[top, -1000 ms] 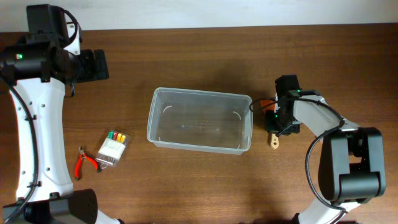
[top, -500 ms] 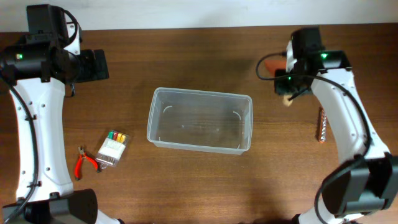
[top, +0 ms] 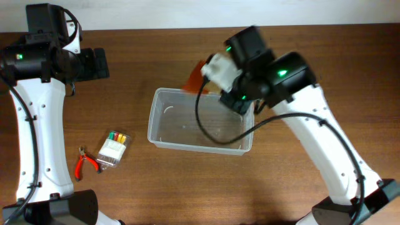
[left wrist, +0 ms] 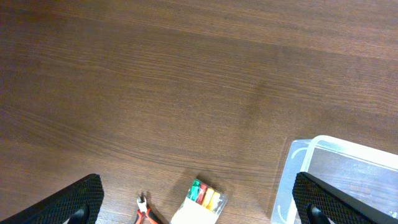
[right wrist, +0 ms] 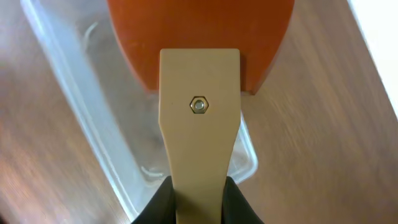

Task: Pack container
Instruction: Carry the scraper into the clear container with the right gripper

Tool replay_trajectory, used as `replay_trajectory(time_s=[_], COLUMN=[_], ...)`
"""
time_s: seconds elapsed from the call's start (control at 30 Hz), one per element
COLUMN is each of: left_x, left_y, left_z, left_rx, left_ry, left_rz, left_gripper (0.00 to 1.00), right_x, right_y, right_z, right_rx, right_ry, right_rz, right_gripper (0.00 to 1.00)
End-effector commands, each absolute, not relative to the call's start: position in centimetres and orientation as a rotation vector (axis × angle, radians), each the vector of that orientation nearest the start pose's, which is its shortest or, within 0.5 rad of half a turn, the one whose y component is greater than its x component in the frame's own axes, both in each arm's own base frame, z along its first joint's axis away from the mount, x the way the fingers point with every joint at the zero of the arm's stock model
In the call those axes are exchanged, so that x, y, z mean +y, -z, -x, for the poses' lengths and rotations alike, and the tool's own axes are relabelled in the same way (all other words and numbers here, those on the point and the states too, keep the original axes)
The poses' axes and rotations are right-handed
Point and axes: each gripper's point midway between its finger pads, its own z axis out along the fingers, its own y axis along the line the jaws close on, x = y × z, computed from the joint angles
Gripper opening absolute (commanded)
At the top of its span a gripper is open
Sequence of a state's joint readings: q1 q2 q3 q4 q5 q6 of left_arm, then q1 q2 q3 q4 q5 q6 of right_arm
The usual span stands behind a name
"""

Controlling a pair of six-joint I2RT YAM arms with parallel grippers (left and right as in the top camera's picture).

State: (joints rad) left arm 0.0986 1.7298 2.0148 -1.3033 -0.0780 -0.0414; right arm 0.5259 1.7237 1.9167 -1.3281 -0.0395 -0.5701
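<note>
A dark brown wood-grain table (top: 187, 187) fills the overhead view, with a white strip (top: 187, 12) along its far edge. Toward the table's left side lie small red-handled pliers (top: 86, 164). Just beside them is a small clear box (top: 112, 149) of green, red, yellow and orange sticks, possibly markers, though they are too small to be sure. Whether box and pliers touch is unclear. An orange-bladed spatula (right wrist: 199, 81) with a flat tan handle fills the right wrist view, a small hex bolt (right wrist: 199, 106) set in the handle. Overhead, only a corner of its blade shows.
</note>
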Motion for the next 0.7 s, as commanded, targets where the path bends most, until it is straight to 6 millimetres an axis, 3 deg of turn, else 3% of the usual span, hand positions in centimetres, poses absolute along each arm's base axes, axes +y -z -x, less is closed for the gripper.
replay_trajectory(time_s=[0.0,0.17,0.3,0.57,0.67], left_x=[5.3,5.3,5.3,5.3,5.3], left_y=[-28.8,-28.8,-28.8,-28.8,-28.8], left_z=[-40.7,-40.7,-40.7,-40.7,-40.7], left_rx=[2.59,2.59,2.59,2.591,2.591], left_ry=[-0.109,-0.109,-0.11,-0.11,-0.11], left_rz=[0.207,0.207,0.207,0.208,0.208], left_gripper=[0.99,0.99,0.99,0.99,0.99], right_x=[21.1,21.4,21.8,22.2,22.2], right_y=[-21.9,-14.9,-10.9,-7.9,-7.5], right_z=[-32.8,-32.8,-33.2,-33.0,-32.8], right_rx=[2.224,2.325,2.357,2.394,2.404], right_ry=[-0.067,-0.131,-0.152,-0.207,-0.213], right_rz=[1.716,1.791,1.807,1.83,1.838], right_gripper=[0.04,0.04,0.04,0.05,0.25])
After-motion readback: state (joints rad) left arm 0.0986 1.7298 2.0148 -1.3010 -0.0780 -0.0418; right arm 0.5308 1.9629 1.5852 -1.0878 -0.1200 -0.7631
